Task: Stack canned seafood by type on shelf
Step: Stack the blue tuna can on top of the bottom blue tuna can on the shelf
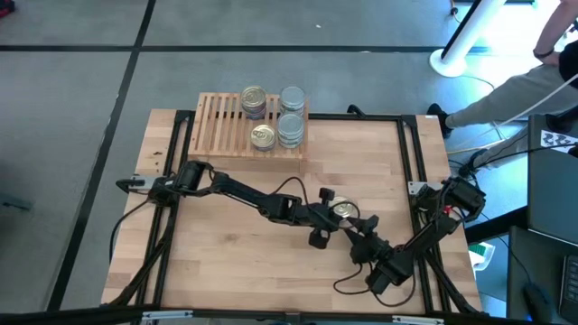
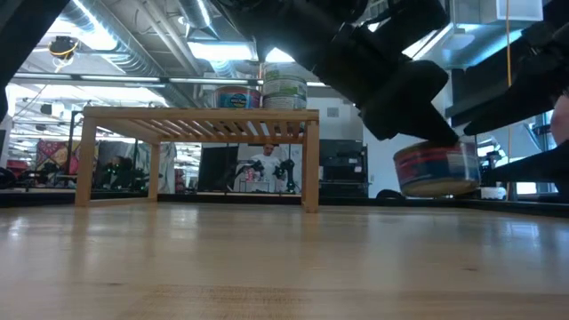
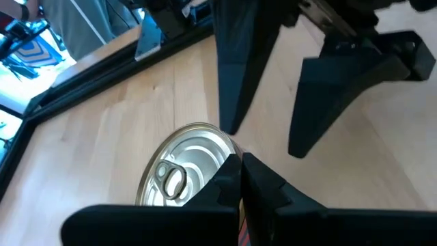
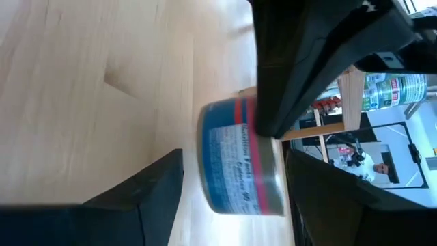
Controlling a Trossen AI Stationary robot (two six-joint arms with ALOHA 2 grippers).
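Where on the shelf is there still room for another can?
The shelf's left half is bare slats. Its right half is crowded with cans. The table before the shelf is bare too, until both claws meet around one can.

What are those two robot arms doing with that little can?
The robot is sorting tins onto a wooden shelf. Both arms meet over one can near the middle of the table. The left hand is shut, pinching the can's rim and holding it just above the table. The right hand is open, with a finger on each side of the same can. Several other cans already sit on the shelf.
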